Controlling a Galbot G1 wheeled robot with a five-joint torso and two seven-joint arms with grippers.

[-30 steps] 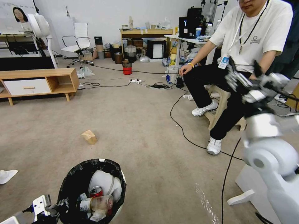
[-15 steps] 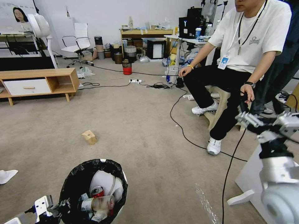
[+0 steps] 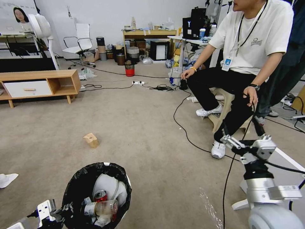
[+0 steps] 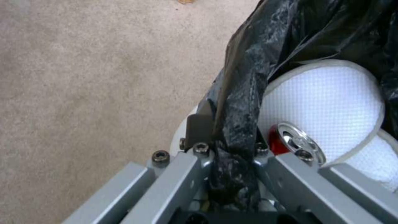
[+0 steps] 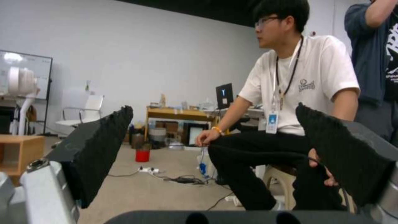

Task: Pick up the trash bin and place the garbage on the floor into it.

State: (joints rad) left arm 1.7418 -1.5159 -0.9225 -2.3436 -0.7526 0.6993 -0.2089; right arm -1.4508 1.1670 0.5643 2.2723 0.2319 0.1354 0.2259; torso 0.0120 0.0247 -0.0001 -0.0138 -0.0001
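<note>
The trash bin (image 3: 122,183), white with a crinkly black bag, hangs low at the front left. My left gripper (image 3: 62,212) is shut on its near rim; the left wrist view shows the jaws pinching the bag-covered rim (image 4: 232,146). A red can (image 4: 290,143), a clear bottle (image 3: 101,207) and a white cloth item (image 4: 327,93) lie inside the bin. Garbage lies on the floor (image 3: 143,127): a tan cardboard box (image 3: 91,140) ahead of the bin and a white tissue (image 3: 7,179) at the far left. My right gripper (image 3: 240,127) hovers open and empty at the right, and in the right wrist view its pads (image 5: 104,149) are wide apart.
A person sits on a stool (image 3: 224,109) at the right, feet near a black cable (image 3: 187,136) that crosses the carpet. A low wooden cabinet (image 3: 41,82) stands at the left. A red bucket-like bin (image 3: 129,69) and a power strip (image 3: 138,82) lie farther back.
My right arm has swung down from in front of the seated person to lower at the right, still open. The bin stays held by the left gripper.
</note>
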